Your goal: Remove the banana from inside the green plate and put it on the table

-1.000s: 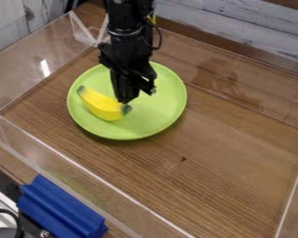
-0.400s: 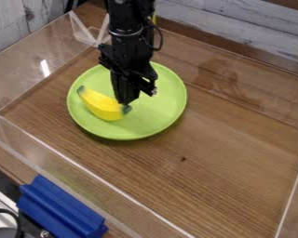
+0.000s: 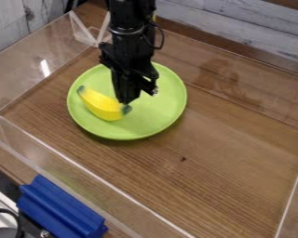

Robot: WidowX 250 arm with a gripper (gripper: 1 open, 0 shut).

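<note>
The yellow banana (image 3: 101, 103) lies inside the lime-green plate (image 3: 164, 116), toward its left side, with a dark tip at its upper left. My black gripper (image 3: 126, 101) points straight down over the plate, its fingertips down at the banana's right end. The fingers look closed just behind that end, with the banana still resting on the plate. The arm's body hides the plate's back middle part.
The brown wood-grain table (image 3: 226, 158) stretches to the right and front of the plate. Clear acrylic walls (image 3: 27, 70) border it. A blue ribbed object (image 3: 59, 212) sits at the bottom left outside the wall.
</note>
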